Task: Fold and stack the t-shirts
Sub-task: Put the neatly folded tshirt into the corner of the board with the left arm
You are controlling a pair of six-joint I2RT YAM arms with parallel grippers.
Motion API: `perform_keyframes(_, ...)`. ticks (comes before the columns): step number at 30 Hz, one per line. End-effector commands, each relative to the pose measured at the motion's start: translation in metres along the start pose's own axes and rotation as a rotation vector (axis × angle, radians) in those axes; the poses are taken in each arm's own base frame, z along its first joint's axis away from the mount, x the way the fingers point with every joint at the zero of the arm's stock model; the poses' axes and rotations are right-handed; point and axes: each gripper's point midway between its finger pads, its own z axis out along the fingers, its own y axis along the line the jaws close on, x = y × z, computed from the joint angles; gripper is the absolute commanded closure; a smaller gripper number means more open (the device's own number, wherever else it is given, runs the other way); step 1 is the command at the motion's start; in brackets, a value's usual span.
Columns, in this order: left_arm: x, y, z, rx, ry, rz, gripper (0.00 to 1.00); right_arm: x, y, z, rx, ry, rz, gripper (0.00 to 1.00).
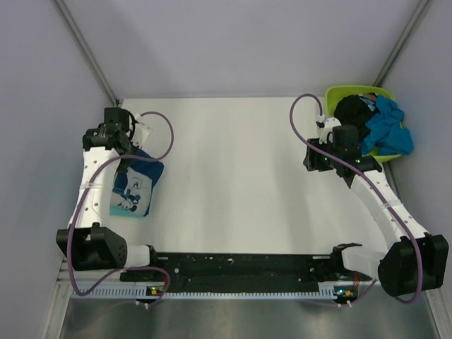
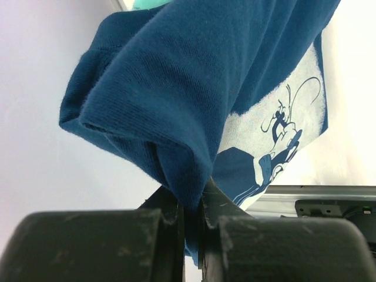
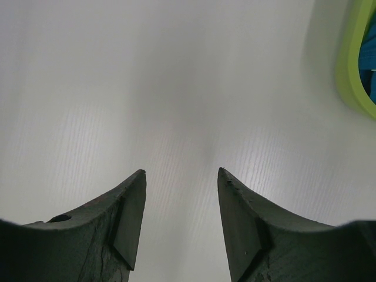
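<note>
The dark navy t-shirt with a pale blue-white print lies at the table's left side, one edge lifted. My left gripper is shut on a fold of that navy t-shirt, and the cloth is pinched between its fingers. A sliver of light teal cloth shows beyond it at the top edge. A black t-shirt and a bright blue t-shirt are heaped in the lime-green tub. My right gripper is open over bare table with nothing between its jaws, just left of the tub.
The tub's green rim curves along the right edge of the right wrist view. Grey walls close in the white table on the left, back and right. The arms' black base rail runs along the near edge.
</note>
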Motion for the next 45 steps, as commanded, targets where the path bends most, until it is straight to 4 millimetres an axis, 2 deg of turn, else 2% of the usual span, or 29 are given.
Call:
perform_keyframes(1, 0.008, 0.025, -0.010, -0.079, 0.005, -0.017, 1.00, -0.015, -0.003, -0.006, 0.010, -0.053, -0.022, 0.48)
perform_keyframes(8, 0.019, 0.057, 0.036, -0.107, 0.092, -0.081, 1.00, -0.014, -0.003, -0.006, 0.007, -0.049, -0.025, 0.48)
perform_keyframes(15, 0.032, 0.089, 0.094, -0.148, 0.140, -0.168, 1.00, -0.014, -0.003, -0.006, 0.006, -0.052, -0.024, 0.48)
perform_keyframes(17, 0.037, 0.094, 0.106, -0.157, 0.155, -0.194, 0.86, -0.016, -0.002, -0.008, 0.005, -0.059, -0.026, 0.48)
perform_keyframes(19, 0.044, 0.101, 0.117, -0.184, 0.171, -0.214, 0.59, -0.015, -0.001, -0.008, 0.001, -0.057, -0.027, 0.48)
perform_keyframes(20, 0.046, 0.105, 0.121, -0.204, 0.180, -0.220, 0.28, -0.015, -0.001, -0.008, 0.000, -0.058, -0.027, 0.48)
perform_keyframes(21, 0.048, 0.108, 0.123, -0.221, 0.186, -0.220, 0.17, -0.014, -0.001, -0.008, 0.000, -0.056, -0.027, 0.48)
perform_keyframes(24, 0.048, 0.114, 0.120, -0.264, 0.190, -0.232, 0.12, -0.015, 0.000, -0.009, -0.008, -0.060, -0.028, 0.48)
perform_keyframes(26, 0.049, 0.116, 0.116, -0.297, 0.196, -0.232, 0.11, -0.016, 0.001, -0.010, -0.009, -0.066, -0.029, 0.48)
perform_keyframes(29, 0.045, 0.107, 0.112, -0.303, 0.173, -0.226, 0.09, -0.015, 0.001, -0.011, -0.007, -0.068, -0.030, 0.47)
perform_keyframes(31, 0.034, 0.088, 0.108, -0.232, 0.112, -0.212, 0.09, -0.015, 0.001, -0.010, -0.012, -0.065, -0.028, 0.46)
perform_keyframes(34, 0.006, 0.040, 0.094, -0.076, -0.041, -0.149, 0.08, -0.013, 0.003, -0.009, -0.025, -0.061, -0.025, 0.44)
perform_keyframes(35, -0.009, 0.021, 0.088, -0.011, -0.120, -0.122, 0.12, -0.013, 0.004, -0.009, -0.029, -0.061, -0.026, 0.44)
perform_keyframes(37, -0.033, -0.008, 0.079, 0.078, -0.236, -0.098, 0.34, -0.014, 0.005, -0.009, -0.034, -0.067, -0.023, 0.43)
perform_keyframes(38, -0.045, -0.023, 0.079, 0.125, -0.288, -0.093, 0.39, -0.012, 0.006, -0.008, -0.040, -0.062, -0.022, 0.43)
perform_keyframes(39, -0.051, -0.033, 0.082, 0.144, -0.303, -0.087, 0.39, -0.014, 0.007, -0.009, -0.042, -0.067, -0.021, 0.43)
perform_keyframes(41, -0.056, -0.044, 0.098, 0.138, -0.268, -0.073, 0.40, -0.014, 0.008, -0.010, -0.050, -0.069, -0.022, 0.42)
perform_keyframes(42, -0.055, -0.042, 0.106, 0.102, -0.220, -0.074, 0.42, -0.015, 0.008, -0.011, -0.047, -0.074, -0.023, 0.42)
perform_keyframes(44, -0.052, -0.038, 0.123, 0.071, -0.118, -0.099, 0.55, -0.013, 0.007, -0.012, -0.040, -0.076, -0.025, 0.42)
perform_keyframes(45, -0.053, -0.035, 0.129, 0.055, -0.094, -0.111, 0.58, -0.014, 0.006, -0.013, -0.036, -0.079, -0.024, 0.42)
